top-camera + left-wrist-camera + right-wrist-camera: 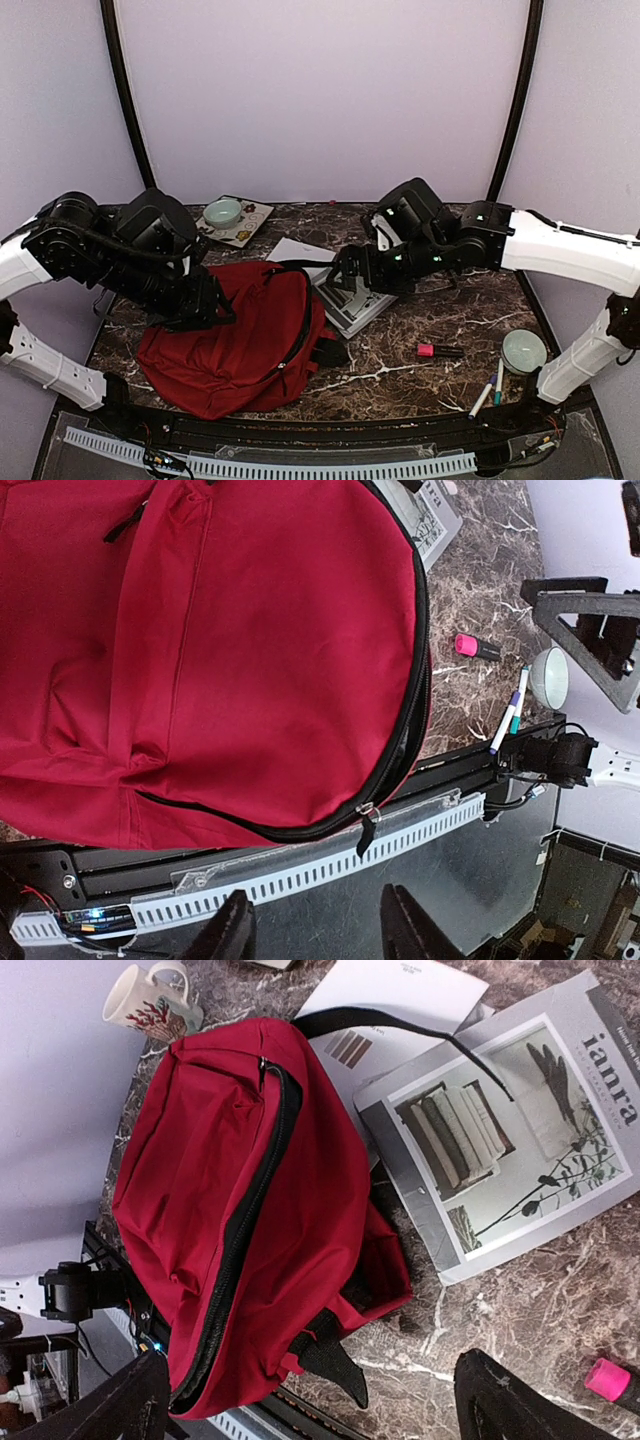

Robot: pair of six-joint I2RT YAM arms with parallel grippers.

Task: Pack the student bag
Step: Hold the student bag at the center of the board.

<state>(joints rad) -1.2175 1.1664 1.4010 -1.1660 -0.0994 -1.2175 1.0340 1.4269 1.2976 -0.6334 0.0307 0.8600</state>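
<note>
The backpack [235,340] lies flat on the worktop [400,375], close to its near edge and a little left of centre. That spot puts it within reach of both arms. A black strap trails off its far right corner across a magazine [500,1130]. The magazine sits just beside the bag, with a white sheet [400,995] partly under it. Flat items parked right at the bag's side probably go in first.

The left claw [318,900] hangs over the bag's left side, half spread, with nothing between its fingers. From there it could pin or lift the fabric, so its likely job is to steady the bag or hold the mouth apart. The right claw [320,1400] is spread wide and empty, poised above the magazine and the bag's right edge. That wide spread suits a flat, broad thing like the magazine.

The black zipper [240,1230] runs along the bag's curved edge. The pictures do not settle whether it is undone, since no lining shows. If it is closed, opening it comes before any packing.

A pink highlighter [478,647], 2 pens [507,712] and a pale bowl [524,350] wait on the right, well apart from the bag. So packing looks barely begun.
</note>
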